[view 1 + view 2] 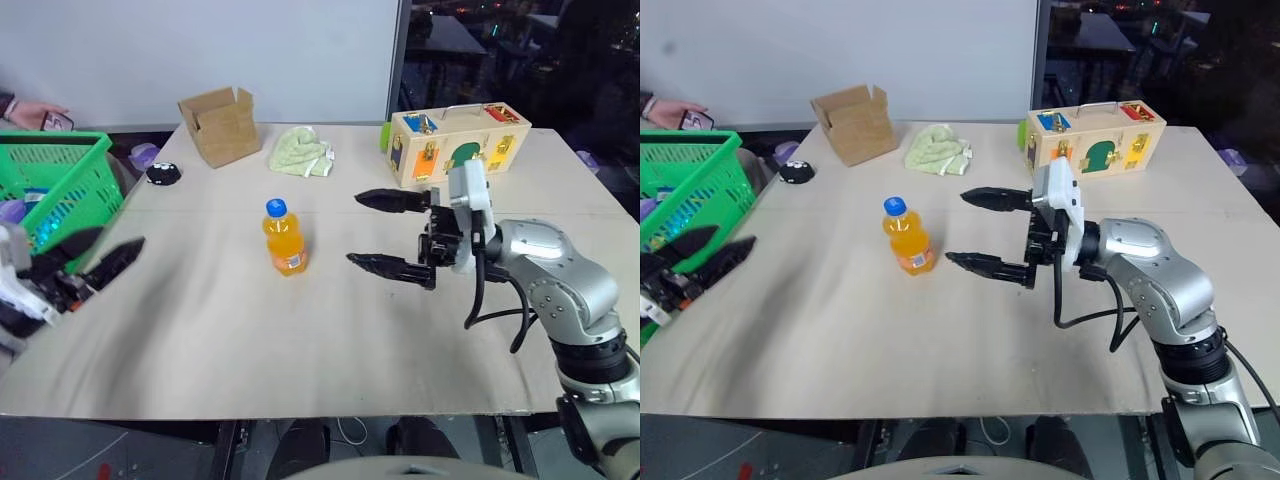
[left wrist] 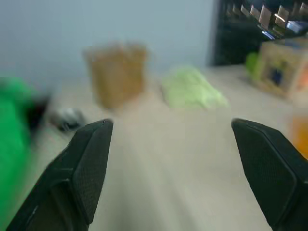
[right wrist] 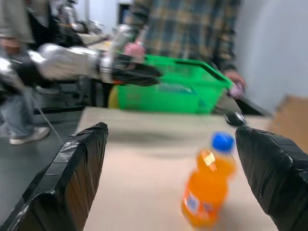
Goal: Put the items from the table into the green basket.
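Standing upright near the middle of the table (image 1: 330,350), the bottle (image 1: 284,238), orange with a blue cap, waits untouched as I watch from the head cameras. My right gripper (image 1: 383,232) hangs level just beside it on the right, fingers spread wide and pointing at the bottle with nothing between them; one finger (image 1: 392,200) sits farther back over the table, the other (image 1: 390,267) nearer to me. From the right wrist camera the bottle (image 3: 208,183) shows between the two fingertips and well ahead of them, clear of both. At the table's left edge my left gripper (image 1: 98,252) is also released and empty, its fingers parted and aimed across the tabletop, right beside the basket (image 1: 60,190). The green basket stands off the table's left side, and something blue shows through its slotted wall, though I cannot tell what it is. A person's hand (image 1: 35,115) holding a small object shows behind the basket near the far left corner; the right wrist camera shows a person in a plaid shirt (image 3: 185,29) standing behind the basket. Along the table's far side sit an open cardboard box (image 1: 220,125), a crumpled light green cloth (image 1: 302,153) and a wooden box (image 1: 455,143) with coloured latches and a wire handle. A small black object (image 1: 163,173) lies on the table near the cardboard box, toward the basket.
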